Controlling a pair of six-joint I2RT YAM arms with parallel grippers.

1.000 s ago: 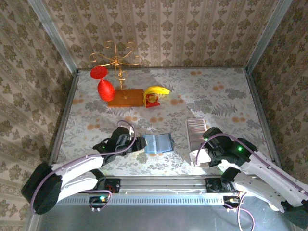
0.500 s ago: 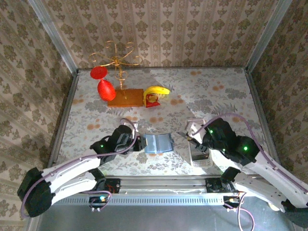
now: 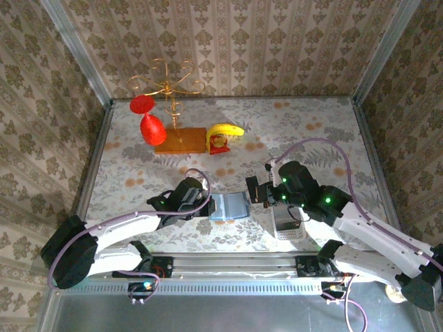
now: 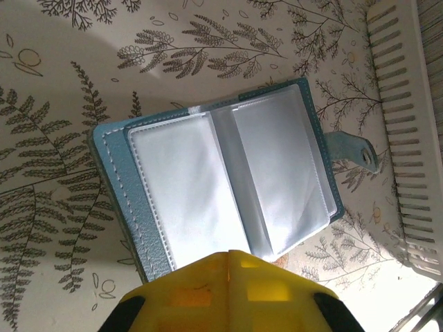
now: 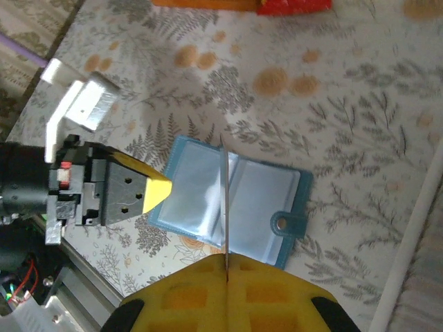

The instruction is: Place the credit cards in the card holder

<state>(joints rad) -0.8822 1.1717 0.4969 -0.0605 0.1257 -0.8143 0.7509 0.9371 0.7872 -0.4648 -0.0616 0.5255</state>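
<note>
The card holder [image 4: 221, 187] lies open on the desk [image 3: 311, 138]. The left pincer [image 4: 228, 266], closed tight, meets its left edge — apparently to steady it. The right pincer [image 5: 225, 268] clamps one credit card [image 5: 223, 197] edge-on above the fold — angled, I judge, for sliding into a sleeve.

Bright even light, soft shadows, slight glare.

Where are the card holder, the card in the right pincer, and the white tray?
card holder [image 4: 221, 187], left wrist view, clear inner sleeves.
credit card [image 5: 224, 200], right wrist view, its thin edge.
white tray [image 4: 405, 138], left wrist view, slotted wall.
</note>
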